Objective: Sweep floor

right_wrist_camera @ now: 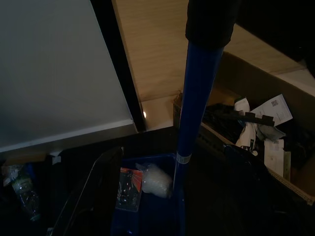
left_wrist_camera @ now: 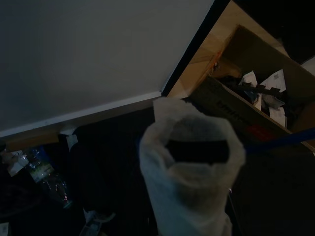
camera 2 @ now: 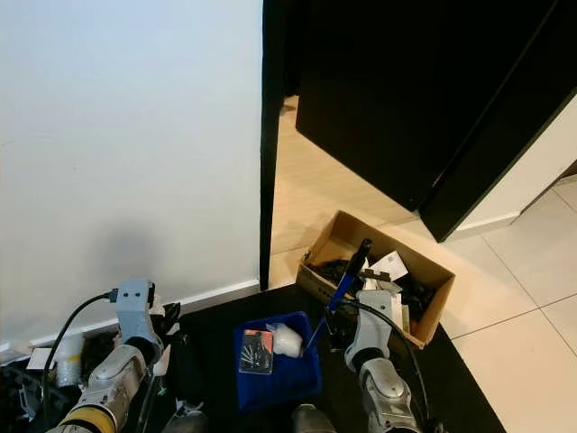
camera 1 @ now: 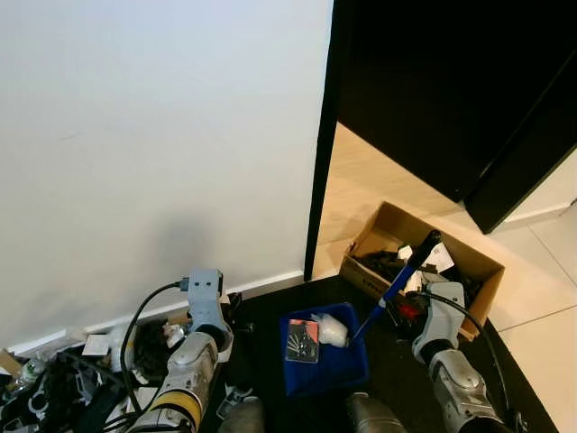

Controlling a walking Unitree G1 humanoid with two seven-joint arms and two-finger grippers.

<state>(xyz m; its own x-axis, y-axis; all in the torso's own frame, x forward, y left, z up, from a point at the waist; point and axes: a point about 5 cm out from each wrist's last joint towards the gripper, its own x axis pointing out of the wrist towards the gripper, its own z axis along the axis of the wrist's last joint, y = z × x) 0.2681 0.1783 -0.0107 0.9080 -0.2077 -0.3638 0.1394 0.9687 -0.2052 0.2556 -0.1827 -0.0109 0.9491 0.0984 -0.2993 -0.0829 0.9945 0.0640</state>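
right pincer point(camera 1: 416, 311) lower right, open near blue dustpan handle point(camera 1: 397, 284) | blue dustpan point(camera 1: 323, 354) bottom centre, left of it | left pincer lower left, grip unclear | cardboard box point(camera 1: 419, 262) right

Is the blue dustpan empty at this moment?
No: in the left eye view the blue dustpan holds a crumpled white wad and a small dark packet.

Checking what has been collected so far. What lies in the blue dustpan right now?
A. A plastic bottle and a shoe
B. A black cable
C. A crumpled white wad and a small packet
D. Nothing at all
C: a white wad and a small packet lie in the dustpan.
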